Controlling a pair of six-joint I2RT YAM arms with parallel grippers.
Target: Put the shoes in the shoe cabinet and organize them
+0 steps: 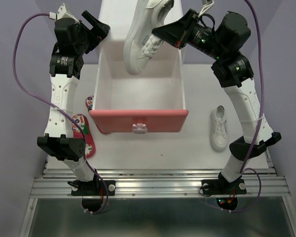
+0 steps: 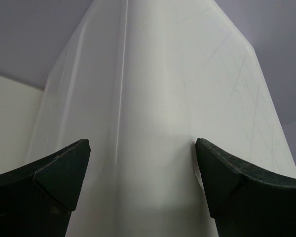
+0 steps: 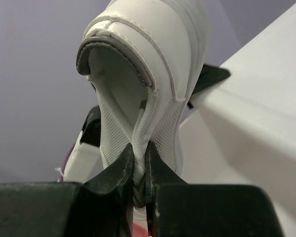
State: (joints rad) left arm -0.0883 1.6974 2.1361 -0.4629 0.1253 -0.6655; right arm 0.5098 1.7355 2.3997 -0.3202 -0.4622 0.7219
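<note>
The white cabinet [image 1: 119, 12] stands at the back with its pink-fronted upper drawer [image 1: 139, 121] pulled out and empty. My right gripper [image 1: 158, 33] is shut on the side wall of a white sneaker [image 1: 143, 34] and holds it above the drawer's back; the wrist view shows the jaws pinching its mesh lining [image 3: 153, 128]. The other white sneaker [image 1: 218, 127] lies on the table at the right. Two red sandals [image 1: 82, 131] lie left of the drawer, partly hidden by my left arm. My left gripper [image 1: 97, 25] is open against the cabinet's left side [image 2: 148, 123].
The drawer's white side walls [image 1: 180, 79] stick out toward me. The table's near edge meets a metal rail [image 1: 158, 185] where both arm bases are bolted. Purple cables loop beside each arm.
</note>
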